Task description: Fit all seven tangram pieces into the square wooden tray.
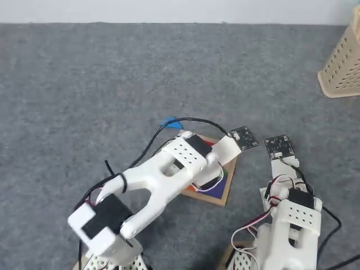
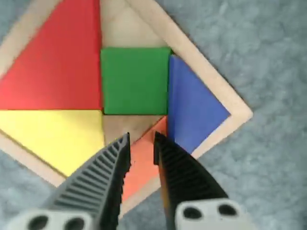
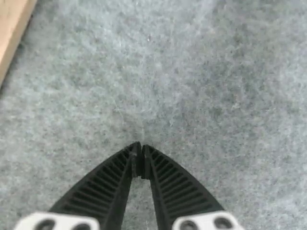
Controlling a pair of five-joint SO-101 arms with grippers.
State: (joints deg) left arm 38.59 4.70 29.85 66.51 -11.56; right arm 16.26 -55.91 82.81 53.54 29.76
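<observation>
Ribbed fingers (image 2: 103, 177) of my left claw (image 2: 141, 139) hang slightly apart, gripping nothing, over the orange piece (image 2: 139, 177) in the wooden tray (image 2: 240, 115), toward the worktop's (image 1: 84, 84) front edge. Red triangle (image 2: 57, 62), green square (image 2: 135, 80), yellow triangle (image 2: 57, 134) and blue piece (image 2: 192, 112) lie inside too. My right claw (image 3: 139, 147) is pressed together above grey felt. A perforated beige bin (image 1: 343, 62) stands at the far right corner.

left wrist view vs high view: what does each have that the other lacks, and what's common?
Left wrist view: full layout in the square wooden tray, with red triangular piece, green square piece, yellow triangular piece, blue piece, orange piece, two bare gaps, and the left hand slightly open over the orange one. High view: a light blue piece on the grey carpet beyond the tray, a beige perforated basket, the right arm. Shared: the tray and carpet.
</observation>
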